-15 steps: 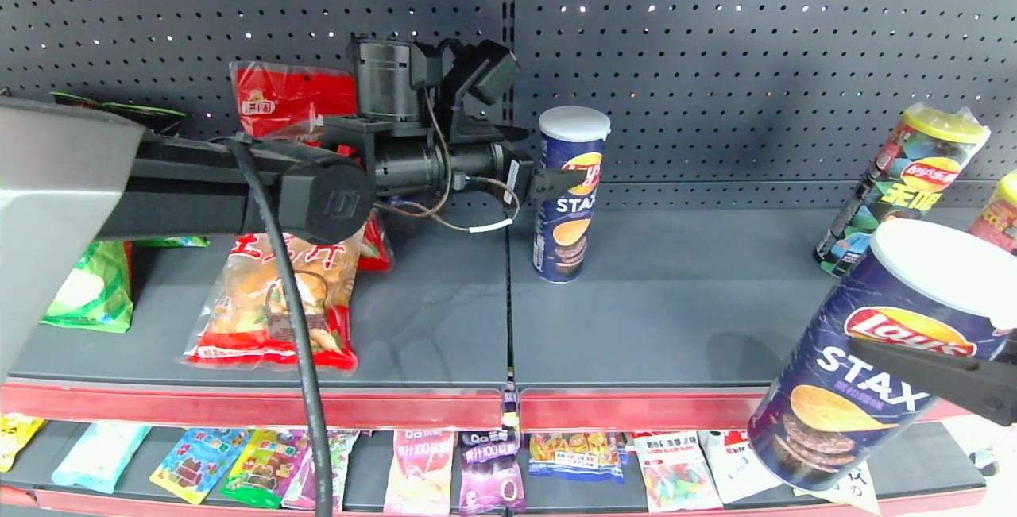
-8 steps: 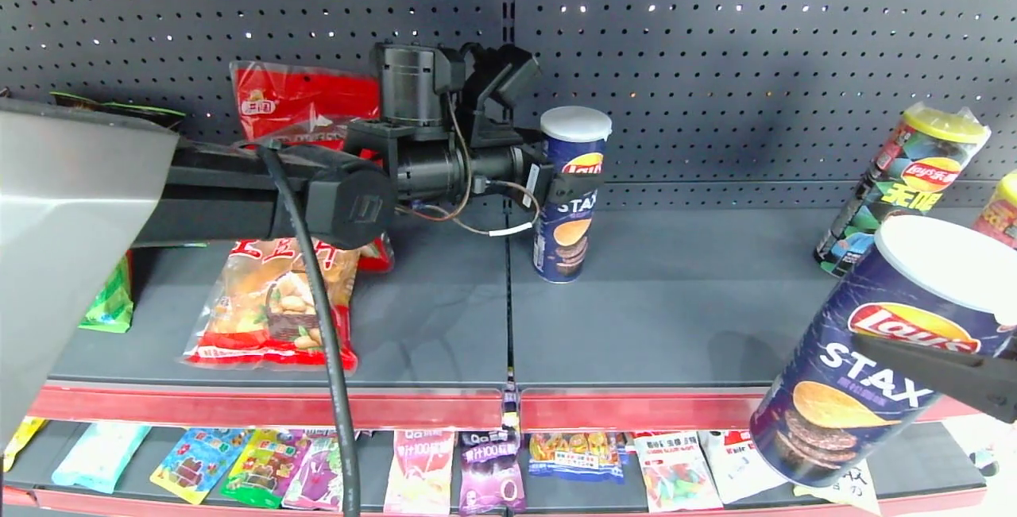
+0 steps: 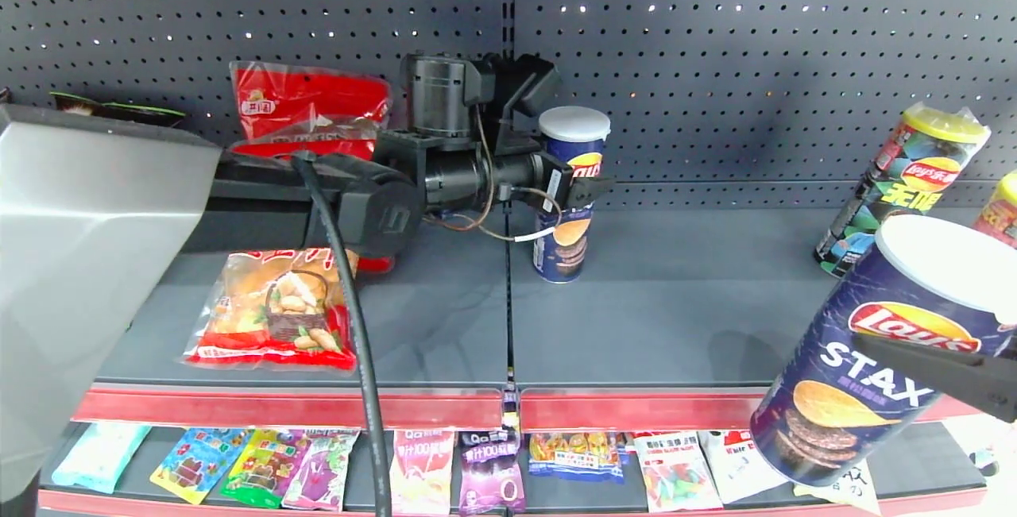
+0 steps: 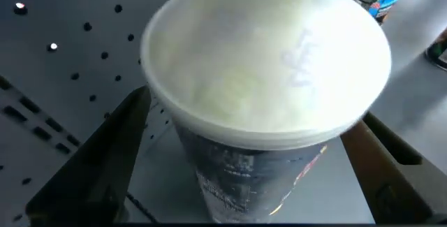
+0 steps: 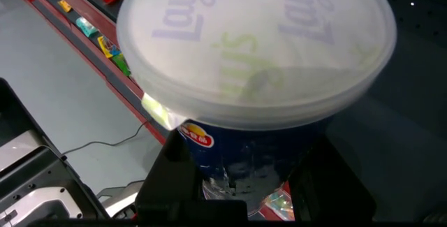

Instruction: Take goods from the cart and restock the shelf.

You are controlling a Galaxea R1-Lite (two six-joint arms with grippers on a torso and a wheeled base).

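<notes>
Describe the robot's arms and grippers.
The left arm has a silver-grey boxy shell, then matte black links with a thick black cable and thin brown and white wires by the cylindrical wrist. The left gripper and right gripper have flat black fingers.

A blue chip can [image 3: 562,248] with a white lid stands upright on the grey shelf [image 3: 675,302], just beside its middle seam. A second blue chip can [image 3: 862,342], lid alike, hangs tilted before the shelf's right front edge, clamped in the right gripper [image 3: 926,362].
</notes>
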